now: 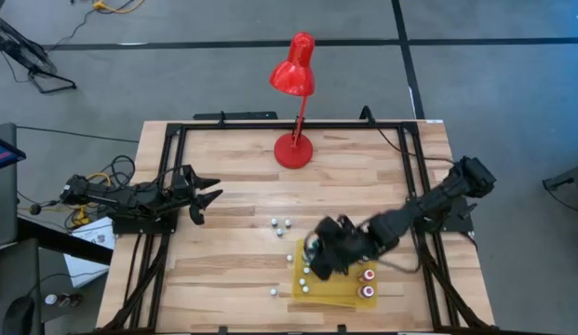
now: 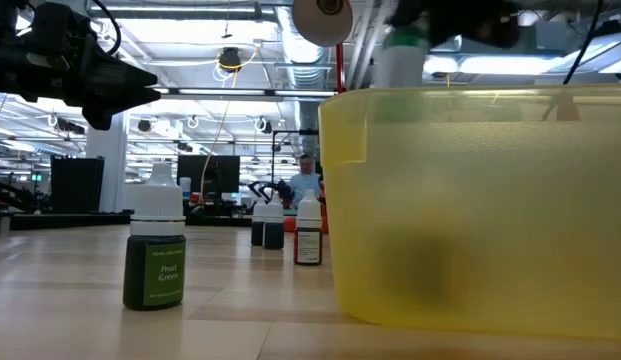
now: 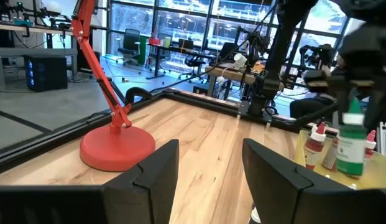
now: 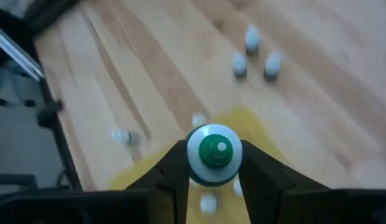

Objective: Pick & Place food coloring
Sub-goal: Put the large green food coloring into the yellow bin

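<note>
My right gripper hangs over the far left part of a yellow tray, shut on a green food coloring bottle with a green cap. Two red-capped bottles stand in the tray's right part, and pale-capped ones by its left edge. Three more bottles stand on the wood left of the tray's far side. A single green one stands near the front edge. My left gripper waits open at the table's left side, pointing level toward the right. My right gripper pinches the green bottle at its cap end, one finger on either side. The fingers slant down from the table's right side. The bottle hangs below them, roughly upright, lifted clear above the yellow tray.
A red desk lamp stands on its round base at the far middle of the table. A black frame rail runs around the wood. Bare wood lies between the lamp and the bottles. Beyond the table, a person sits in the room.
</note>
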{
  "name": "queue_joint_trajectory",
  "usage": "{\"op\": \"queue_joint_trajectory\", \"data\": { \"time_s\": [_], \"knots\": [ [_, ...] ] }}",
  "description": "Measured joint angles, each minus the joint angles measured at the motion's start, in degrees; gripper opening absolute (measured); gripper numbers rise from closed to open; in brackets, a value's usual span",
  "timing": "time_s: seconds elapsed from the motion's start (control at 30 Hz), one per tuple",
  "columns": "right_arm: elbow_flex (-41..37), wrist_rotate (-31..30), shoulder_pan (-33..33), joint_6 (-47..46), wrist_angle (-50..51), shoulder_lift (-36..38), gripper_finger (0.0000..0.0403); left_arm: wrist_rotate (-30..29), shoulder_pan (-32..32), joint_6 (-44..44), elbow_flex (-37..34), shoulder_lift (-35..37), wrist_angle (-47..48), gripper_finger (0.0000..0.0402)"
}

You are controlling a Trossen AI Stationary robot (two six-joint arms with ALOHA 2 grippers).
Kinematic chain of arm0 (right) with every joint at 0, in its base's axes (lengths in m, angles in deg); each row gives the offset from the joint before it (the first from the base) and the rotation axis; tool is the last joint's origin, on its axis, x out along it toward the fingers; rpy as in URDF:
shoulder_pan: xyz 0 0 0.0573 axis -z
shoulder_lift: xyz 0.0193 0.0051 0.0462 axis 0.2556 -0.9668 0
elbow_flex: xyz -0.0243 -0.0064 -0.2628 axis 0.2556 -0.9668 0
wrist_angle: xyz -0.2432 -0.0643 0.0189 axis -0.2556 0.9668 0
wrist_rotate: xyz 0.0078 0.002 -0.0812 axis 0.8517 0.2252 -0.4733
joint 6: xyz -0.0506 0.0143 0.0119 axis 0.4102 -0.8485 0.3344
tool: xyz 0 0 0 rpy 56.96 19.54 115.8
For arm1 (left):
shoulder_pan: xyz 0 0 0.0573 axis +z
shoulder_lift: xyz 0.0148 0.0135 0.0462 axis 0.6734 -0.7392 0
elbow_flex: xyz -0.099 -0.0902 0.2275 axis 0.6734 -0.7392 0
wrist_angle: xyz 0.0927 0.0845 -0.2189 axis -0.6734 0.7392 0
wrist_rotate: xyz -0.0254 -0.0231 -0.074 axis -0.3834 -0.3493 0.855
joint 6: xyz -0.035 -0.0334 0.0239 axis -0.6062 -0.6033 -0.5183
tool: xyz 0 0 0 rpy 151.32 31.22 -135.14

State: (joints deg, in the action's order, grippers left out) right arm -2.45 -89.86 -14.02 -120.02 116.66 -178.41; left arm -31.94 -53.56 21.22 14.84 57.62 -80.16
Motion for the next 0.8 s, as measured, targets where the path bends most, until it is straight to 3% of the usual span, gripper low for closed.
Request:
{"op": "queue_joint_trajectory", "data": {
  "time_s": [0.17, 0.4, 0.63, 0.8],
  "knots": [
    [5.63, -3.80, -5.42, -4.34, 7.52, -4.16, 0.0099, 0.00, -0.01, 0.00, -0.01, 0.00, -0.01, 0.0169],
    [13.63, -4.16, -10.90, -6.97, 18.54, -10.03, 0.0099, 0.00, -0.02, 0.00, 0.00, 0.00, 0.00, 0.0169],
    [11.49, -7.89, -17.20, -26.89, 22.02, -10.56, 0.0099, 0.00, -0.01, 0.00, -0.01, 0.00, -0.01, 0.0169],
    [11.49, -4.96, -18.53, -32.94, 26.20, -13.21, 0.0099, 0.00, -0.01, 0.00, 0.00, 0.00, 0.00, 0.0169]
  ]
}}
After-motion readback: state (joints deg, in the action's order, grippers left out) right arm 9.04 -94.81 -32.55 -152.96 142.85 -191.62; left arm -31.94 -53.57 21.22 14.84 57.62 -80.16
